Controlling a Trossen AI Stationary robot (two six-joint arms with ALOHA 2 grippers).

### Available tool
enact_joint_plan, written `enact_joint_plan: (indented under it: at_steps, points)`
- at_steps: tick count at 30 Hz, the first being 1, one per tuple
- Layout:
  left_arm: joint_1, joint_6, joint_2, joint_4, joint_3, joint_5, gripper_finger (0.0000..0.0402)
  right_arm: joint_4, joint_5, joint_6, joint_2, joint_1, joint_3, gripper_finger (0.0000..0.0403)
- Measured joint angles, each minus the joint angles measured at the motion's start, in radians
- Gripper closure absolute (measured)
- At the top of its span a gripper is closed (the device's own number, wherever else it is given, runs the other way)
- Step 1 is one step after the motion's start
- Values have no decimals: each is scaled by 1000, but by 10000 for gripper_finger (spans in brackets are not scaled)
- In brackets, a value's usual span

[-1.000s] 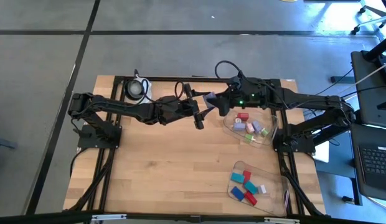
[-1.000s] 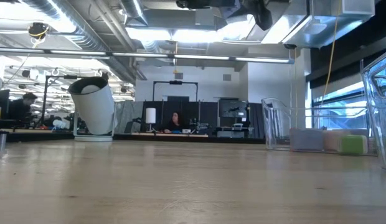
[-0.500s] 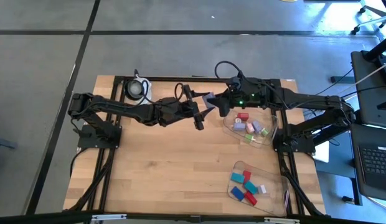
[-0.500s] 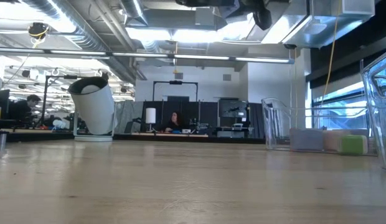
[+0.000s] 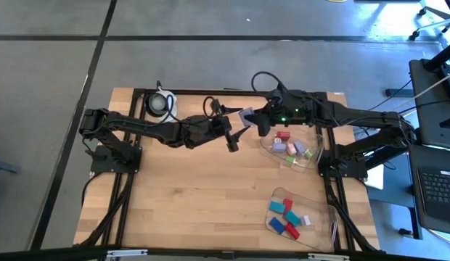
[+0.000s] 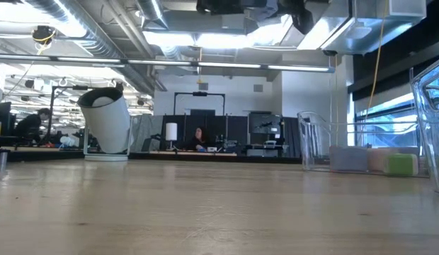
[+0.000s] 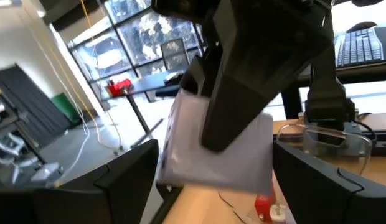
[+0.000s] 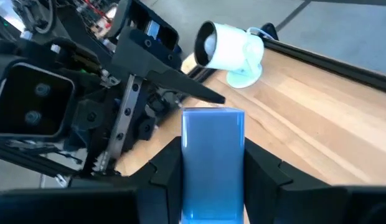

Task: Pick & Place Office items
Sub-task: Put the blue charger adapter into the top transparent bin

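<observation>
My right gripper (image 5: 252, 119) is shut on a lavender block (image 5: 244, 115), high above the table's far middle. In the right wrist view the block (image 8: 213, 143) looks blue. My left gripper (image 5: 231, 127) is open and faces it from the left. In the left wrist view its fingers (image 7: 127, 177) stand on either side of the block (image 7: 243, 162) without touching. More office items lie in two clear trays: red, lavender, pink and green ones in the far tray (image 5: 316, 154), and red, blue, teal and white ones in the near tray (image 5: 319, 210). My right gripper pinches the lavender block between its two fingers (image 8: 171, 165), which lie on the block's two side faces (image 8: 190, 174). The fingers come slanting down from the table's right. The block's far end (image 8: 213, 115) sticks out past the fingertips toward my left gripper. It is lifted clear of the table.
A white round roll-like object (image 5: 161, 104) stands at the table's far left corner, also seen in the low view (image 6: 106, 120). Both trays sit on the right half. The wood of the left and near middle (image 5: 189, 196) is bare. People sit in the room beyond (image 6: 198, 138).
</observation>
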Motion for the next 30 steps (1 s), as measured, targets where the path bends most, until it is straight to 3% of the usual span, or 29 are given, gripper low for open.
enact_joint_plan:
  at_steps: [11,23,30]
  points:
    - [3,-33,0,-96,0,-199,96,-212,-1,-45,-86,-76,0,285]
    - [4,-24,0,-106,0,-204,95,-221,29,-141,-275,-145,0,285]
    - [20,14,0,-106,0,-210,95,-315,65,-183,-303,-166,-4,285]
